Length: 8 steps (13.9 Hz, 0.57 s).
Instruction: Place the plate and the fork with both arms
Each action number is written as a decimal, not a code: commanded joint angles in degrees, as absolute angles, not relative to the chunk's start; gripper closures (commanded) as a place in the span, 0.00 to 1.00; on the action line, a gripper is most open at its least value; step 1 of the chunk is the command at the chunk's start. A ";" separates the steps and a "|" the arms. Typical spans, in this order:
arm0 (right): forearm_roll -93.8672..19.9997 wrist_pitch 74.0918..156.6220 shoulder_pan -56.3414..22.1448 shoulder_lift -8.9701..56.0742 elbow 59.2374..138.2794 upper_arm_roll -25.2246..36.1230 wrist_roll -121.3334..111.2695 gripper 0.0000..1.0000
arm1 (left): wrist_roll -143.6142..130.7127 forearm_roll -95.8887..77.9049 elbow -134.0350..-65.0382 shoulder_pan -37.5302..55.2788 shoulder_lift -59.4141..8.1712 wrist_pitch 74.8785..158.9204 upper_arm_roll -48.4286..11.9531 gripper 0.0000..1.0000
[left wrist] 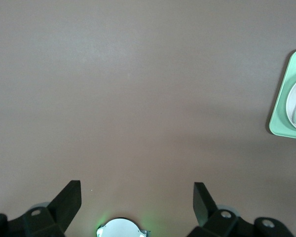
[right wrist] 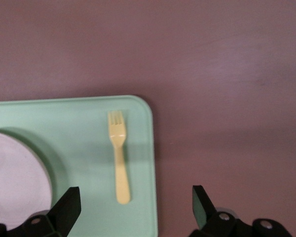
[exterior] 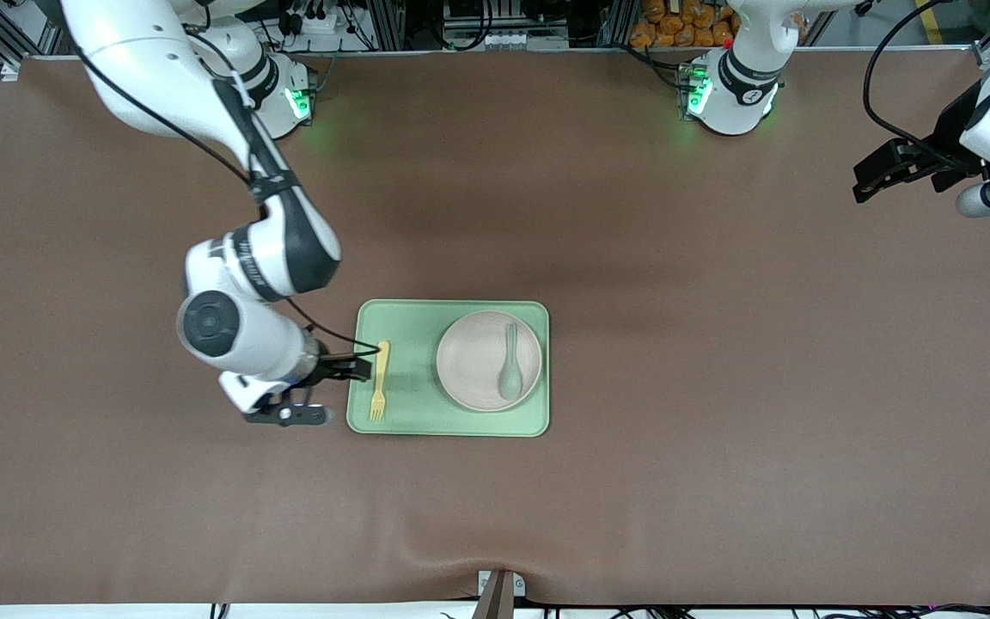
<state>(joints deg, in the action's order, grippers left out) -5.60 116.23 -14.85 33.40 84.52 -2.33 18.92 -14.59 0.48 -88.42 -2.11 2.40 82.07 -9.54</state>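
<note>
The desk (exterior: 718,481) carries a green tray (exterior: 409,421) near its middle. The plate (exterior: 478,357) sits on the tray toward the left arm's end, a grey-green spoon (exterior: 510,361) lying in it. The fork (exterior: 380,383) lies flat on the tray toward the right arm's end.

The right gripper (exterior: 349,368) moves well above the tray's edge beside the fork handle, jaws wide apart, nothing held. Judgement: already high enough to clear the fork without nudging it.

The left gripper (exterior: 877,176) waits at its own end of the desk, jaws spread, empty.

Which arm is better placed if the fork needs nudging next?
Right: its open end effector moves above the tray's edge beside the fork. The left end effector waits over bare table.
</note>
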 commanded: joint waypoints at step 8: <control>-5.19 105.05 -2.13 22.68 83.59 -2.72 10.30 0.00 | -13.54 -0.44 -88.51 -2.55 4.13 80.77 -9.93 0.00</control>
